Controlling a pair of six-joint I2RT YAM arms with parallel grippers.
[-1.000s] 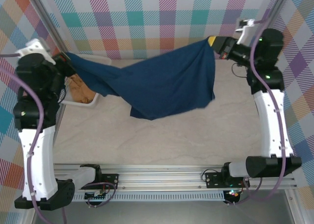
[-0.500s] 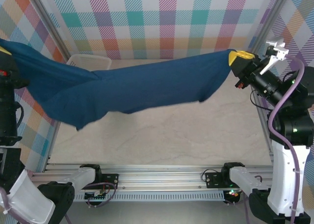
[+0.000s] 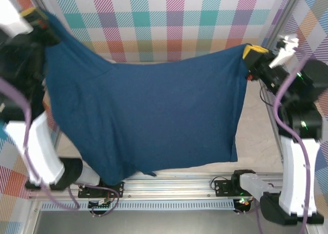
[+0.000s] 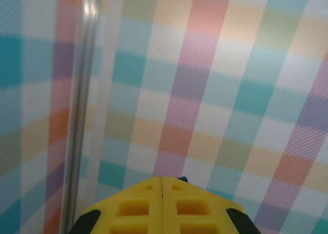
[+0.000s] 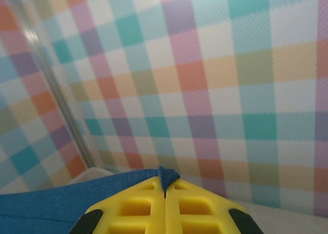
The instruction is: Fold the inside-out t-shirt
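T-shirt [image 3: 148, 116] lifted, spread wide; left gripper [image 3: 40, 16], right gripper [image 3: 252, 53] pinch top corners; table [image 3: 254, 131] mostly hidden.

Pastel plaid walls [image 3: 169, 18] w/ alu corner posts [image 4: 78, 116]; beige marbled tabletop [image 3: 257, 139].

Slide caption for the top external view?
Left gripper and right gripper hold the dark navy blue cloth t-shirt spread out in the air.

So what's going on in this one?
Two robot arms hold the navy t-shirt stretched in the air between them. The left gripper and the right gripper are each shut on a top corner, so the shirt hangs like a curtain above the table. No fold is made yet.
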